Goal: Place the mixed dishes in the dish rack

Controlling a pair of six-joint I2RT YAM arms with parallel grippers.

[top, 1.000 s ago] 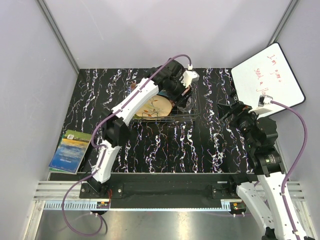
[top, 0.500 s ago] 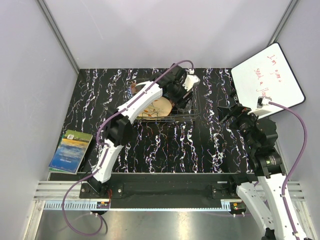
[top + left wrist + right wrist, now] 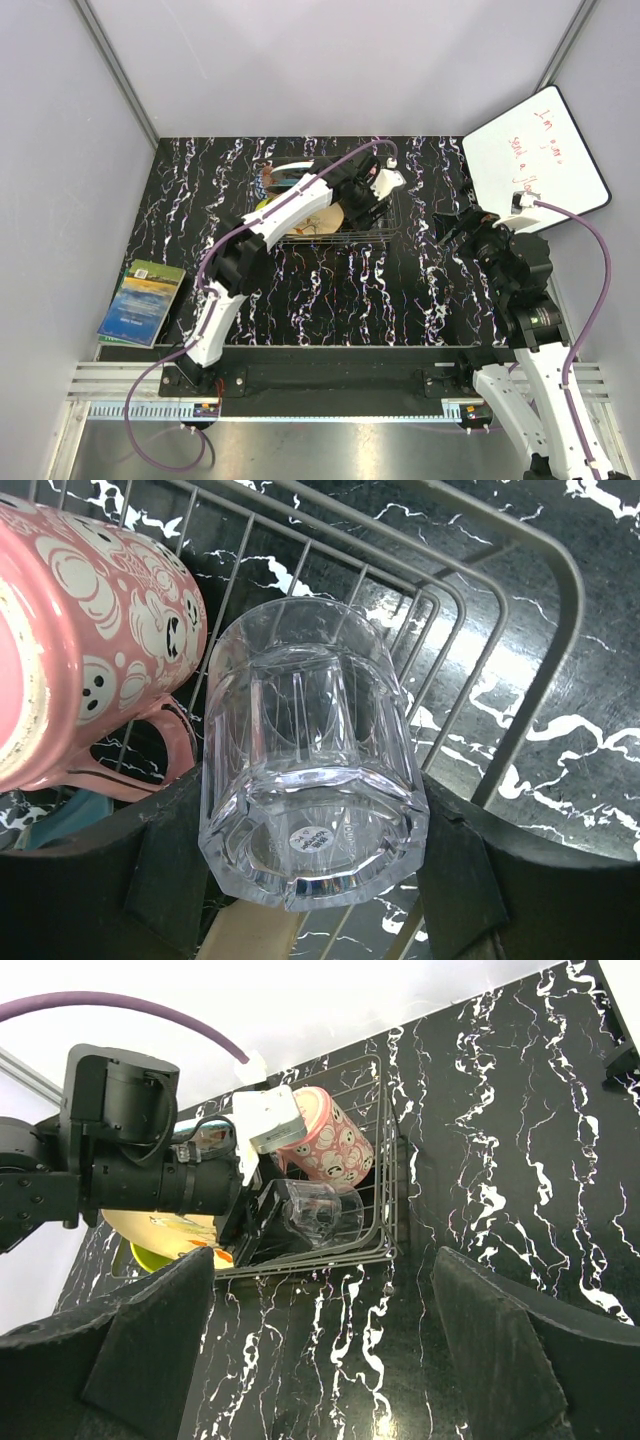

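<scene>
My left gripper [image 3: 315,870] is shut on the base of the clear glass [image 3: 310,760], one finger on each side. The glass lies tilted in the right end of the dish rack [image 3: 545,630], close beside the pink mug [image 3: 90,630], which stands upside down. From the right wrist view the glass [image 3: 322,1212] sits in the rack's near right corner [image 3: 390,1200], the mug [image 3: 325,1145] behind it. The peach floral plate [image 3: 165,1228] and the lime-yellow bowl [image 3: 150,1257] are further left in the rack. My right gripper [image 3: 325,1350] hangs open over the table, right of the rack, holding nothing.
The white board with red writing [image 3: 535,160] leans at the back right, just behind my right arm. A blue-green book [image 3: 142,300] lies at the table's left front edge. My left arm [image 3: 270,215] stretches over the rack [image 3: 330,237] and hides most of it from above.
My left wrist has swung down, carrying the glass lower into the rack. The right arm has barely moved.
</scene>
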